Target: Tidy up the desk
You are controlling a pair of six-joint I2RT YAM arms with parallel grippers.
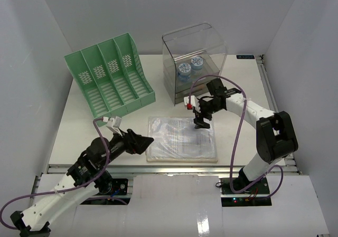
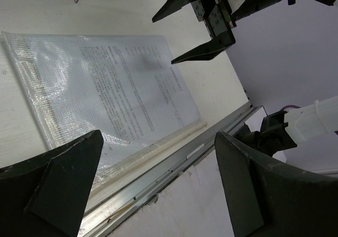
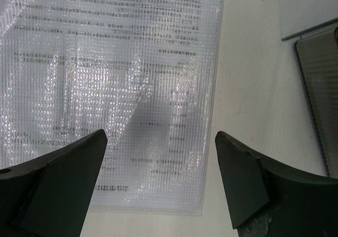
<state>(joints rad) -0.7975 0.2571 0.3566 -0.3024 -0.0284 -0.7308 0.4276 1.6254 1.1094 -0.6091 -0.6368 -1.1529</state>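
Both arms on my feed share one build: white shells on the long links, black housings at the joints. The left arm (image 1: 53,202), lower left of the frame, has a purple cable (image 1: 10,202); the right arm (image 1: 274,136), at the right, has its own purple loop (image 1: 235,147). The left gripper (image 2: 158,136) and right gripper (image 3: 161,133) have matte black, wedge-shaped fingers (image 2: 58,184), and I see a small red part (image 1: 188,105) by the right wrist

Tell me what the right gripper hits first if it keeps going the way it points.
The right gripper, open, points down at the pouch, so it would likely meet that first, near its corner by the clear box.
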